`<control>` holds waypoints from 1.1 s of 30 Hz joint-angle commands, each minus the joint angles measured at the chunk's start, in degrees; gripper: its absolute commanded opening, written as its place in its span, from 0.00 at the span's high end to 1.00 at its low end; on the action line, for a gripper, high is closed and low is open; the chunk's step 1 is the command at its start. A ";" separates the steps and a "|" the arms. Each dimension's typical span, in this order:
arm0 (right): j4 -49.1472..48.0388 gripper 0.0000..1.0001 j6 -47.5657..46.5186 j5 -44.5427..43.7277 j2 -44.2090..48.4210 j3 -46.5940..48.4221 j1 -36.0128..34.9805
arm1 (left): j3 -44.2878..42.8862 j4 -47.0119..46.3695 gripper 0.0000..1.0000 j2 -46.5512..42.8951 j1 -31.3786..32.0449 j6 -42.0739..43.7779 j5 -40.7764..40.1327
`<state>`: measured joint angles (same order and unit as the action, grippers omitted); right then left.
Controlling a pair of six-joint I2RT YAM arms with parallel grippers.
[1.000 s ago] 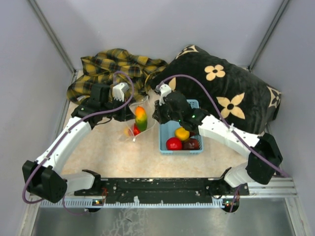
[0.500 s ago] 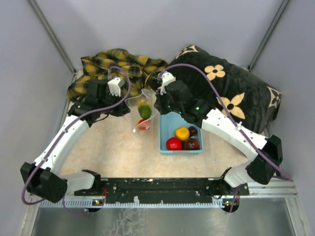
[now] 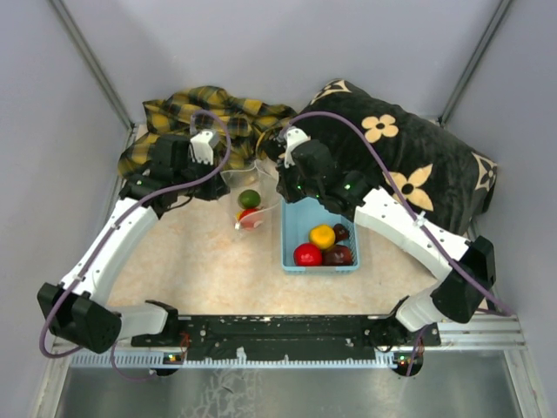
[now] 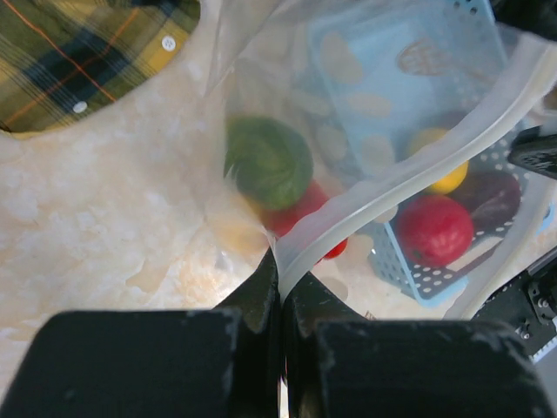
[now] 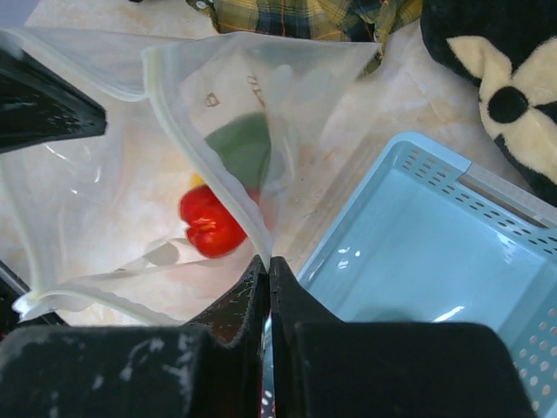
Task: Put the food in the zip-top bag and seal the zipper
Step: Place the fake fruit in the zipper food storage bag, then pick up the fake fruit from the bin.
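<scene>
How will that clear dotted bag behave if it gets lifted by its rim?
Probably floppy: the zip-top bag creases and bows between the left gripper and right gripper, each pinching its rim. Likely bottom-heavy, since the green fruit and red fruit pool low.

From above, the wrists cover the fingertips of the left gripper (image 3: 224, 180) and right gripper (image 3: 280, 185). In the left wrist view the zipper (image 4: 396, 196) of the zip-top bag (image 4: 261, 52) runs off the right edge, and its slider cannot be made out. The green fruit (image 4: 268, 161) is blurred behind film, and a yellowish piece (image 4: 233, 233) below it is a mere smear. The right wrist view cuts off the blue basket (image 5: 409, 252) and most of the black cushion (image 5: 452, 43).
</scene>
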<state>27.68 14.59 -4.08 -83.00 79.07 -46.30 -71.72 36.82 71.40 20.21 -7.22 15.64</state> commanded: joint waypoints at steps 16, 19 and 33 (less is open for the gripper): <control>3.00 0.51 -2.42 7.59 9.40 -5.30 0.66 | 6.05 -2.07 1.00 0.81 -0.17 1.38 2.73; 6.14 0.48 -2.01 6.12 11.19 -6.99 0.93 | 6.41 -2.36 1.00 0.67 -0.19 1.30 3.17; 9.34 0.37 1.93 4.39 11.82 -19.13 1.63 | 6.22 -3.48 1.00 -0.10 -0.26 1.11 4.06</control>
<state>37.32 14.94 -0.01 -70.13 61.28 -44.97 -64.93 34.74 72.20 20.21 -6.55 18.59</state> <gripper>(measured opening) 0.629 0.006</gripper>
